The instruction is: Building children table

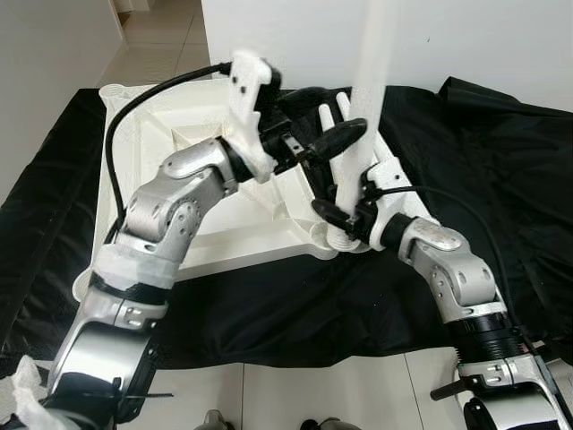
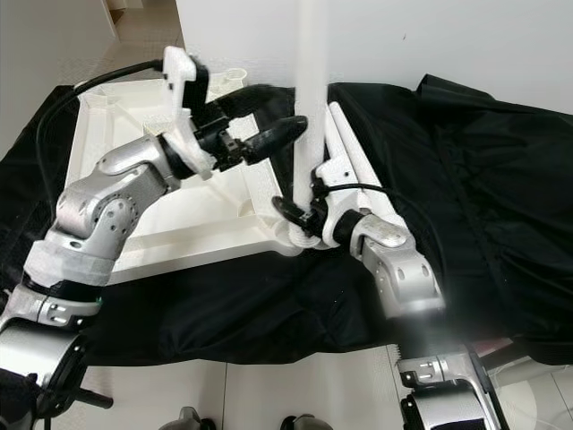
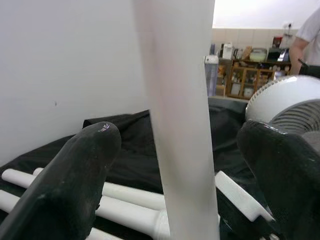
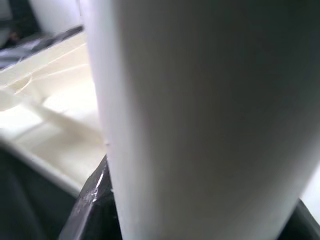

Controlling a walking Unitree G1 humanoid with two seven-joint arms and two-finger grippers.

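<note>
Bright, even indoor light; head views sharp, slight glare on the white table leg (image 1: pixel 372 81). Right wrist view blurred, leg out of focus. Left wrist fingers (image 3: pixel 75 175) soft, close-up.

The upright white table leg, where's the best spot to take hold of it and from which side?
Grip the upright table leg on its round shaft, low down near the corner socket of the tabletop, coming in sideways so the fingers straddle it. It stands vertical, so a horizontal pinch fits. The right end effector sits there already.

Left gripper (image 1: pixel 333 125) raised, jaws apart; right gripper (image 1: pixel 345 218) low, jaws clamped.
</note>
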